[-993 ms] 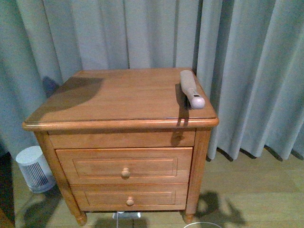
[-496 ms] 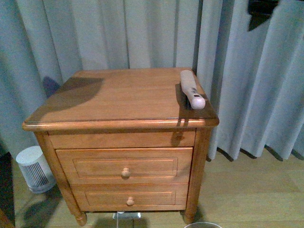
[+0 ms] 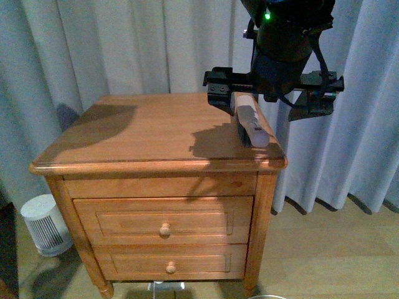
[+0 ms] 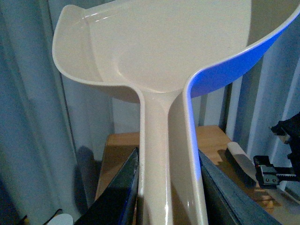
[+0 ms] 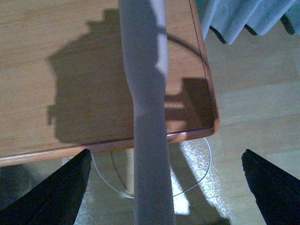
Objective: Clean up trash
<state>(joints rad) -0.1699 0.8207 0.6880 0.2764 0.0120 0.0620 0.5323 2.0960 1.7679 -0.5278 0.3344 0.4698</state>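
In the left wrist view two dark fingers (image 4: pixel 119 197) press against either side of the handle of the beige dustpan (image 4: pixel 154 47), so the left gripper (image 4: pixel 168 151) is clamped on it, and the scoop fills the upper part of that frame. In the right wrist view the right gripper (image 5: pixel 165 157) is spread wide. Its dark fingertips (image 5: pixel 70 183) sit in the two lower corners and touch nothing, while a pale long-handled tool (image 5: pixel 147 117) runs down the middle of the frame between them. The tool lies on the wooden nightstand (image 5: pixel 61 56). The front view shows the same at upper right: the right gripper (image 3: pixel 269 93) hangs over the tool (image 3: pixel 252 121), which lies along the right edge of the nightstand (image 3: pixel 137 134), with grey curtain (image 3: pixel 93 43) behind. As for the trash, no crumpled white wad shows in any view, though the arm and its shadow hide part of the top. By my judgement the job is barely begun: the dustpan is in hand, the tool is not yet grasped, and the trash must be found, gathered and dumped
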